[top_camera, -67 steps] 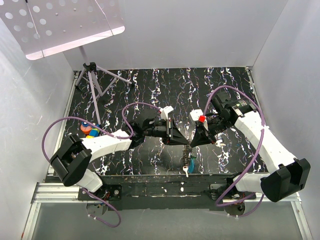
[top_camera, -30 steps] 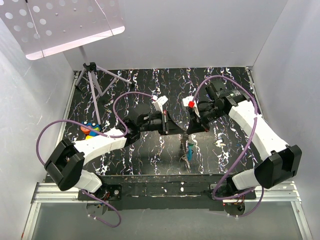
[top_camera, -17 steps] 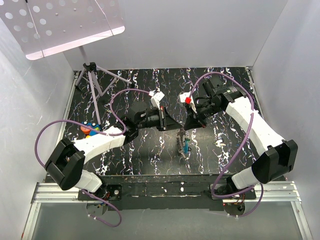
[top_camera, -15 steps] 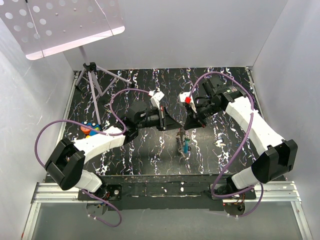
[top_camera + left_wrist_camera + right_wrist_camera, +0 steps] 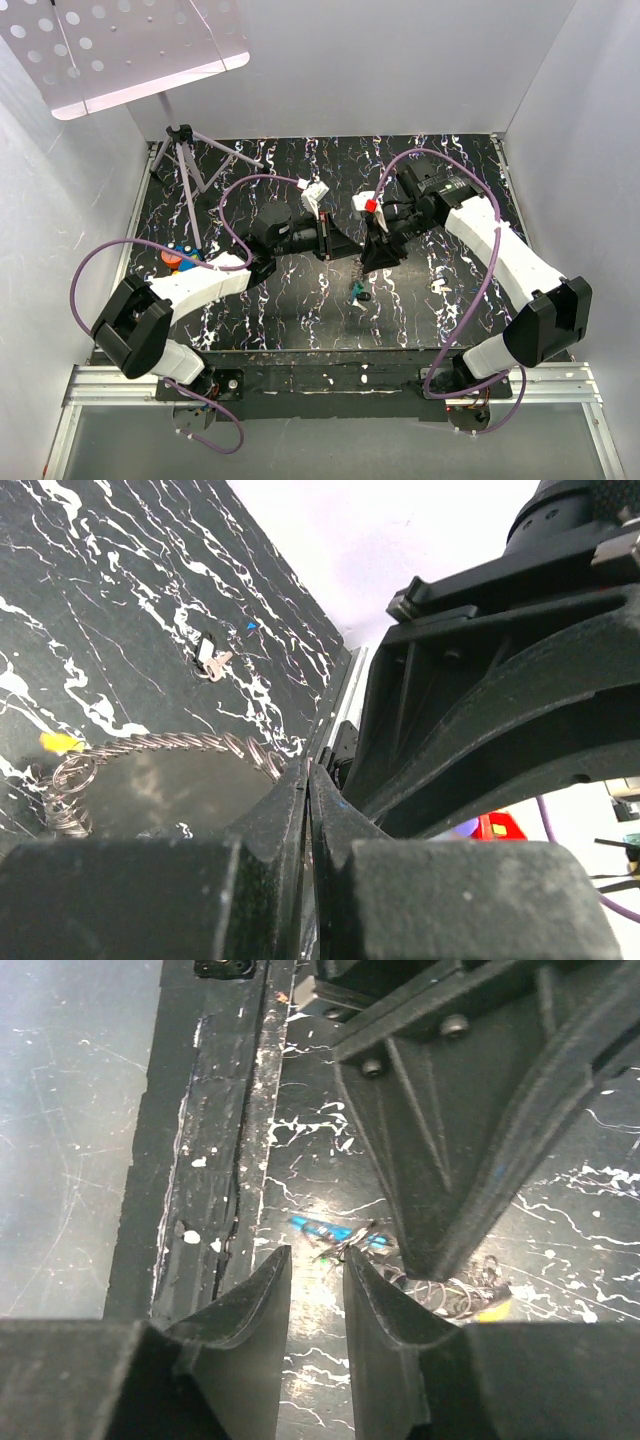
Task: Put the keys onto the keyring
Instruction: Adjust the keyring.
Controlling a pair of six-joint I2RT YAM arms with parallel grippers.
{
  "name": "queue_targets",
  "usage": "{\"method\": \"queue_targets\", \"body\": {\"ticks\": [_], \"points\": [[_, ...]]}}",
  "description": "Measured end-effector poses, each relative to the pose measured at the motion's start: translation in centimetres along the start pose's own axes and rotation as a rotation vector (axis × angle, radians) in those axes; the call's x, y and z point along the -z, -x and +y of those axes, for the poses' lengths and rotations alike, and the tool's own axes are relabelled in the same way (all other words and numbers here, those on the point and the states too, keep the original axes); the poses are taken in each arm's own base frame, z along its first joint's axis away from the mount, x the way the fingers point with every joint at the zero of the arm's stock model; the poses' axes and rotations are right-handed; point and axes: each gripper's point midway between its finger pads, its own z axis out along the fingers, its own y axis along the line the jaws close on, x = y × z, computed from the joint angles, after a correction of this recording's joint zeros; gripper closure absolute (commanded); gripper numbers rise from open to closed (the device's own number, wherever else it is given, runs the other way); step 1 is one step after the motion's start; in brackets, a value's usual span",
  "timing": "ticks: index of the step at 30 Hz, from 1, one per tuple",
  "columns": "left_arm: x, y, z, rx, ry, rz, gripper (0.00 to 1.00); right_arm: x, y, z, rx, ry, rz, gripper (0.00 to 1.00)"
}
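My left gripper (image 5: pixel 347 252) is shut on the end of a silvery chain of rings, the keyring (image 5: pixel 170 743). The chain runs out from its jaws (image 5: pixel 307 772) and ends in small loops (image 5: pixel 68 783) by a yellow tag (image 5: pixel 57 742). Below the gripper a blue-teal key (image 5: pixel 353 291) hangs on that chain close to the tabletop. It also shows just past my right gripper (image 5: pixel 316 1260), as the blue key (image 5: pixel 326 1229). The right gripper (image 5: pixel 369 267) is open, close beside the left one, with nothing between its fingers. A coloured toy lies at the left edge.
A small tripod stand (image 5: pixel 185 160) is at the back left under a perforated white board (image 5: pixel 130 50). A small pale object (image 5: pixel 437 285) lies on the black marbled table right of the grippers, also seen as a speck (image 5: pixel 209 659). White walls enclose the table.
My right gripper has opened and let go of the key bunch, shifting slightly left. The chain and teal key now hang from the left gripper alone, nearer the table.
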Motion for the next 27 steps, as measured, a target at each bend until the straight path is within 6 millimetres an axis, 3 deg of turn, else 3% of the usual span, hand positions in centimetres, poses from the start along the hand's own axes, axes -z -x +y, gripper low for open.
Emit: {"method": "queue_targets", "body": {"ticks": [8, 13, 17, 21, 27], "points": [[0.2, 0.0, 0.5, -0.070, -0.014, -0.027, 1.00, 0.2, 0.6, 1.7, -0.037, 0.046, -0.020, 0.59], [0.6, -0.7, 1.2, -0.109, -0.009, -0.025, 1.00, 3.2, 3.0, 0.9, -0.075, -0.014, -0.128, 0.59], [0.6, -0.7, 1.2, -0.127, -0.015, -0.030, 1.00, 4.7, 3.7, 0.2, -0.117, -0.086, -0.179, 0.59], [0.9, -0.9, 1.2, -0.142, -0.029, -0.044, 1.00, 3.9, 2.5, 0.2, -0.207, -0.098, -0.188, 0.57], [1.1, -1.0, 1.1, -0.163, -0.036, -0.054, 1.00, 2.8, 1.1, -1.5, -0.301, -0.097, -0.178, 0.57]]}}
